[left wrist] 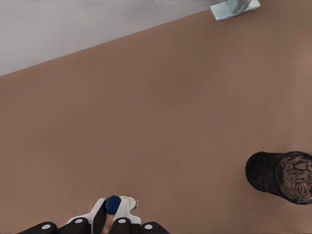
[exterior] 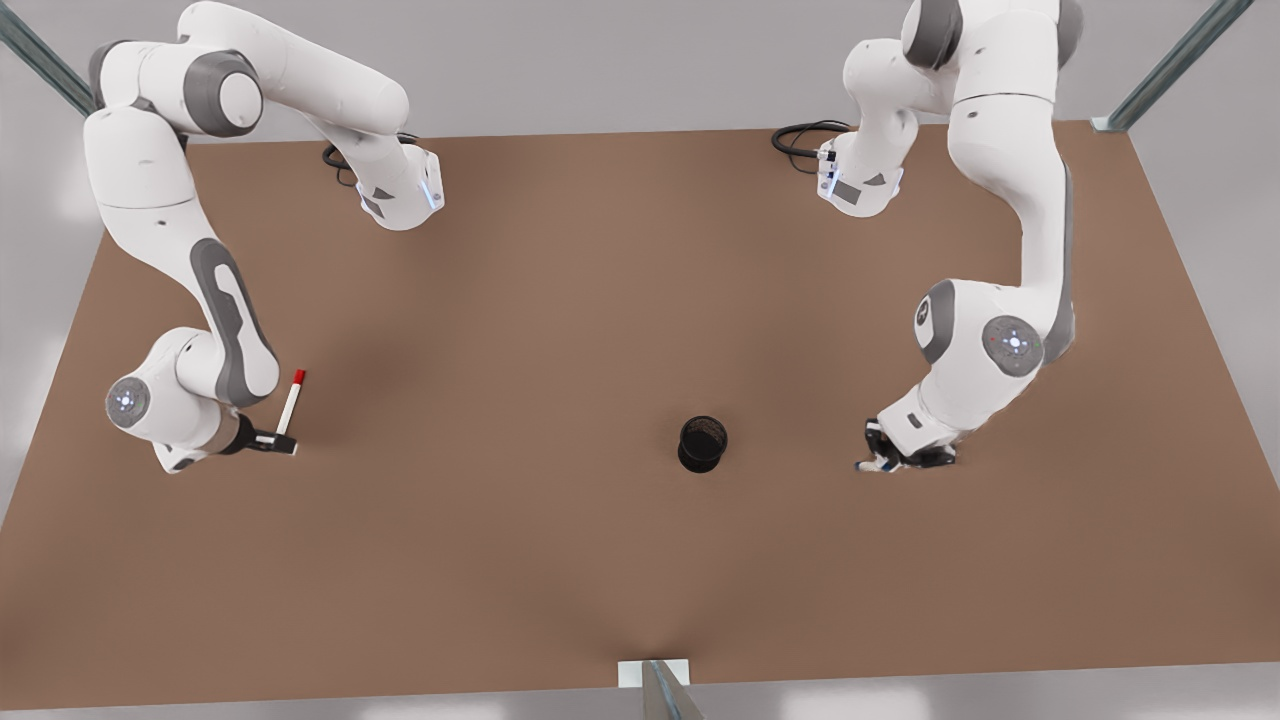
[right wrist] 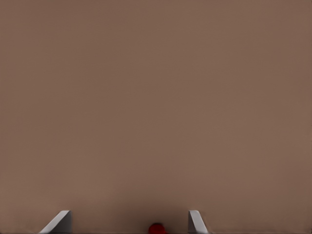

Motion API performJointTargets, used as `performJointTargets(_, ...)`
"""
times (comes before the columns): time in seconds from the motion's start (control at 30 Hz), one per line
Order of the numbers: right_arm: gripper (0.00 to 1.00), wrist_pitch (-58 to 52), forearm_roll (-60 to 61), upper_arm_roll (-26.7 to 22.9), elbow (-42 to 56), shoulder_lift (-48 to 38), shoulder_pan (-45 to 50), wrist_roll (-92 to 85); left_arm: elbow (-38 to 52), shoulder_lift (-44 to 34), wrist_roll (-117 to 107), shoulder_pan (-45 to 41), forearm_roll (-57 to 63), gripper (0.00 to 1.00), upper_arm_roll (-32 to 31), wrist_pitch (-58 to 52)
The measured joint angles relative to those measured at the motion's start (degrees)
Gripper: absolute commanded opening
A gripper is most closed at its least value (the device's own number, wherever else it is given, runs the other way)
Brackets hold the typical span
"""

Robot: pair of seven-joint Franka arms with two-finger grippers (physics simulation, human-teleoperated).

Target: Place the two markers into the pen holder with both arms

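The red-capped marker (exterior: 291, 401) lies on the brown table at the front view's left. My right gripper (exterior: 277, 441) is at its white end, open; in the right wrist view the red cap (right wrist: 157, 228) shows between the widely spread fingertips (right wrist: 59, 222). At the front view's right, my left gripper (exterior: 885, 456) is low over the table, shut on the blue-capped marker (left wrist: 113, 204), whose cap sticks out between the fingers (left wrist: 125, 210). The black mesh pen holder (exterior: 702, 443) stands upright between the two arms, nearer the left gripper, and also shows as pen holder (left wrist: 282, 175).
A metal frame post (exterior: 655, 686) stands at the table's near edge, seen too as post (left wrist: 234, 9). Black cables (exterior: 800, 135) lie by the arm bases at the far edge. Bare brown tabletop (exterior: 560, 300) surrounds the holder.
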Motion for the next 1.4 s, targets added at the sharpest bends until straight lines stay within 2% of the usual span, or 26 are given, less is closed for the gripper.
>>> performJointTargets(0.1, 0.86, 0.0, 0.0, 0.2, -1.7, -1.0, -0.4, -1.3, 6.4, -0.2, -6.3, -6.5, -0.9, 0.21, 0.0, -8.6)
performJointTargets(0.2, 0.8, 0.0, -0.1, 0.2, -2.5, -1.2, -1.1, -2.5, 8.0, -0.1, -12.9, -12.0, -1.1, 0.21, 0.0, -14.0)
performJointTargets(0.3, 0.68, 0.0, -0.1, 0.2, -2.6, -1.0, -1.2, -3.5, 8.7, 0.1, -19.1, -14.7, -1.3, 0.21, 0.0, -17.3)
performJointTargets(0.4, 0.64, 0.0, -0.1, 0.2, -2.5, -0.5, -1.1, -4.4, 8.9, 0.4, -24.6, -15.4, -1.3, 0.21, 0.0, -19.2)
performJointTargets(0.93, 0.56, 0.0, -1.0, 0.1, -2.5, -0.2, -1.8, -7.4, 10.4, 6.9, -44.8, -15.9, -1.9, 0.21, -2.0, -16.9)
performJointTargets(1.03, 0.47, 0.0, -1.1, 0.1, -2.6, -0.2, -1.9, -7.8, 10.4, 7.2, -47.1, -16.0, -2.3, 0.21, -2.0, -15.8)
performJointTargets(1.13, 0.45, -0.1, -1.1, 0.1, -2.6, -0.2, -1.7, -8.2, 10.4, 7.7, -49.3, -16.5, -2.5, 0.21, -2.0, -14.7)
performJointTargets(1.17, 0.45, -0.1, -1.1, 0.1, -2.6, -0.1, -1.6, -8.2, 10.4, 8.0, -49.9, -16.6, -2.5, 0.55, -2.0, -14.4)
performJointTargets(1.2, 0.44, -0.2, -1.1, 0.1, -2.6, -0.1, -1.6, -8.3, 10.4, 8.5, -50.4, -16.7, -2.6, 1.0, -2.0, -14.1)
performJointTargets(1.3, 0.42, -0.2, -1.1, 0.1, -2.6, 0.1, -1.6, -8.5, 10.3, 9.0, -51.4, -17.5, -3.4, 1.0, -1.9, -13.1)
performJointTargets(1.33, 0.37, -0.2, -1.1, 0.1, -2.6, 0.2, -1.5, -8.6, 10.3, 8.6, -51.6, -17.0, -3.6, 1.0, -1.8, -13.1)
performJointTargets(1.4, 0.29, -0.3, -1.0, 0.1, -2.6, 0.3, -1.5, -8.7, 10.4, 5.7, -50.6, -10.9, -3.5, 1.0, -1.7, -15.7)
